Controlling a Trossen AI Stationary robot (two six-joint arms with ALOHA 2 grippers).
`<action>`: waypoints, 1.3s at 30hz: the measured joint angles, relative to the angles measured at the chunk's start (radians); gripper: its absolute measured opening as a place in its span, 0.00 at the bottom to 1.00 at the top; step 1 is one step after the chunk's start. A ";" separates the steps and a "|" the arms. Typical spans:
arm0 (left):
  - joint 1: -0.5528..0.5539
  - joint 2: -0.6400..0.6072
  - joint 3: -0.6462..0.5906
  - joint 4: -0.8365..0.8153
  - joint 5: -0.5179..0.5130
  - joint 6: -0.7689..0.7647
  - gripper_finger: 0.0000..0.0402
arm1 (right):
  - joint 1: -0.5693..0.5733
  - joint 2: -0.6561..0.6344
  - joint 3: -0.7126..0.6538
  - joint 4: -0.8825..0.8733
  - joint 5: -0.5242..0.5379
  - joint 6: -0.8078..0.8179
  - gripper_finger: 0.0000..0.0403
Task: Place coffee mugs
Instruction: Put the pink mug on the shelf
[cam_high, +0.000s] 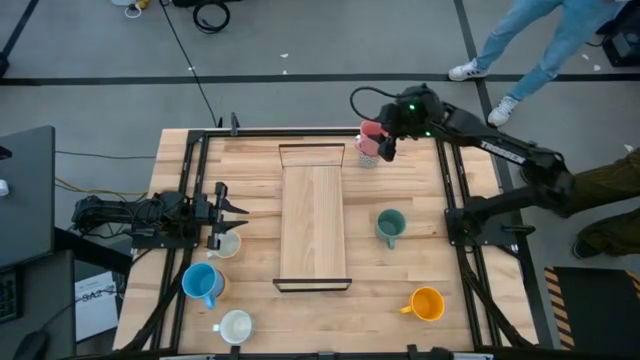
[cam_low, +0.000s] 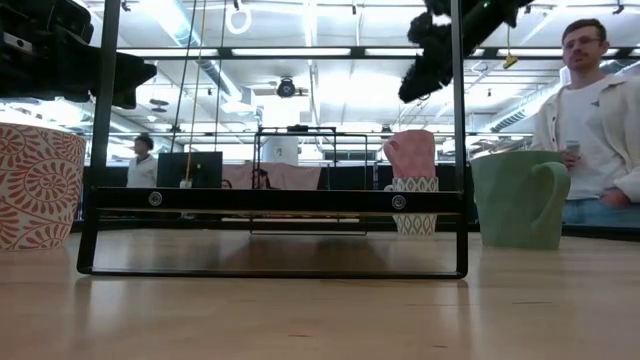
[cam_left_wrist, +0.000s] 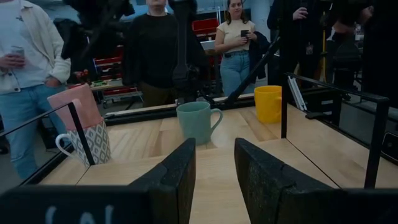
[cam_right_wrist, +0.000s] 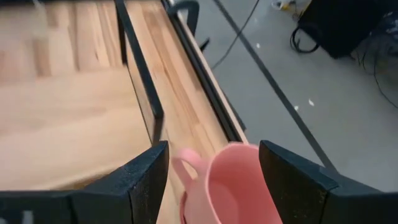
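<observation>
High view: my right hand (cam_high: 385, 138) is at the far edge of the tabletop (cam_high: 255, 200), just beyond the far right corner of the wooden tray (cam_high: 314, 215). Its fingers are spread around the pink mug (cam_high: 370, 134), which sits tilted on top of a patterned white mug (cam_high: 367, 156). I cannot tell whether the fingers press on it. My left hand (cam_high: 232, 219) waits at the left edge, fingers apart, over a cream mug (cam_high: 226, 243). A blue mug (cam_high: 203, 283) and a white mug (cam_high: 235, 326) stand nearer the front left. A teal green mug (cam_high: 390, 225) stands right of the tray, and an orange mug (cam_high: 427, 303) stands at the front right.

Low view: the pink mug (cam_low: 411, 153) leans in the mouth of the patterned white mug (cam_low: 414, 204), behind the tray's black frame (cam_low: 272, 202). The teal green mug (cam_low: 518, 199) stands to the right of it. A red-patterned mug (cam_low: 38, 185) fills the left edge.

Left wrist view: my left fingers (cam_left_wrist: 177, 171) stand apart with nothing between them. The teal green mug (cam_left_wrist: 197, 122) and orange mug (cam_left_wrist: 268, 103) are ahead. People (cam_left_wrist: 158, 43) stand beyond the tabletop.

Right wrist view: my right fingers (cam_right_wrist: 144, 174) flank the pink mug (cam_right_wrist: 231, 184), handle toward the tray.
</observation>
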 joint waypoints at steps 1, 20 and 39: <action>0.000 0.000 0.000 0.000 0.000 0.000 0.30 | -0.006 0.012 0.000 0.000 0.000 -0.006 0.64; 0.000 0.000 0.000 0.000 0.000 0.000 0.30 | -0.043 0.111 -0.001 -0.062 -0.029 -0.038 0.64; 0.000 0.000 0.000 0.000 0.000 0.000 0.30 | -0.052 0.188 -0.001 -0.106 -0.024 -0.061 0.45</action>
